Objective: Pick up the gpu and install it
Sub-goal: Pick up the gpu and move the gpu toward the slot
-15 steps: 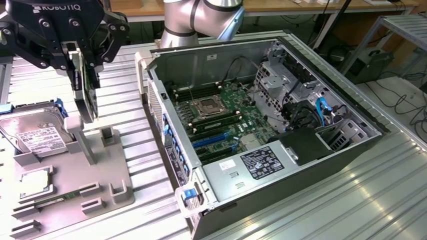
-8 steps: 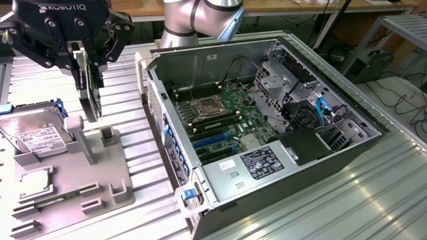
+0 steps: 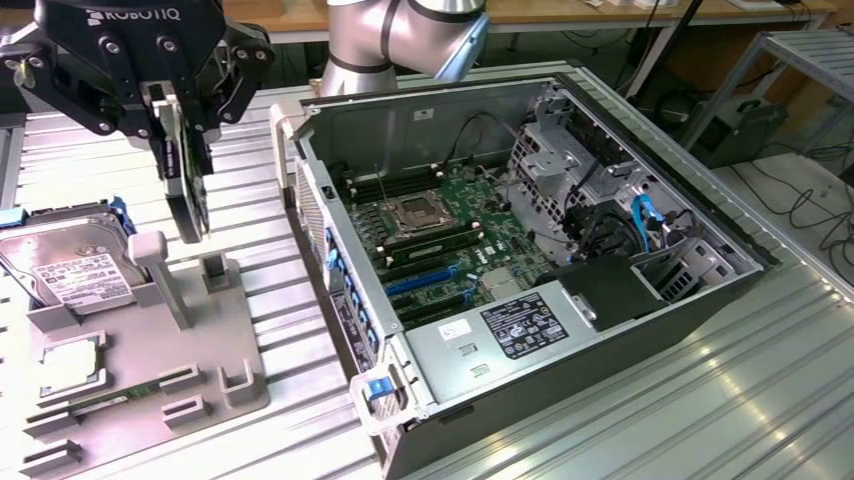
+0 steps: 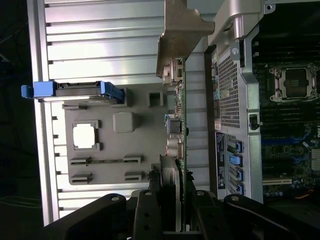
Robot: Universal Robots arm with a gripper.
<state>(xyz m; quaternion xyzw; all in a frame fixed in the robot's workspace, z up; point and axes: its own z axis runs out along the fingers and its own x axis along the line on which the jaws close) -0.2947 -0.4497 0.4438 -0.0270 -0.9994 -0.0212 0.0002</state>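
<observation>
The robot's black hand (image 3: 179, 108) is up at the exterior view's left. It is pinching a thin green card (image 3: 188, 190) between its fingers (image 3: 159, 104). The fingers are pressed on the two flat sides of the card.

The card hangs straight down from the hand, standing on its edge. Its low end is in the air, high above the gray tray (image 3: 160, 345). It is well above the two tall posts on the tray, and does not touch them. In the wrist view the card (image 4: 182, 125) shows as a thin green line coming out of the hand (image 4: 175, 202). A silver metal piece (image 4: 181, 30) sits at its far end. There the card is between the tray (image 4: 102, 165) and the side of the computer box (image 4: 227, 95).

The computer box (image 3: 387, 125) lies open on the silver bench (image 3: 707, 400), just beside the tray. Inside is a big green board (image 3: 454, 235) with blue slots (image 3: 424, 280).

On the tray, a silver hard drive (image 3: 67, 265) with a white label leans at the back. A square chip (image 3: 67, 365) lies in front of it. A thin green stick (image 3: 118, 394) lies near the chip.
</observation>
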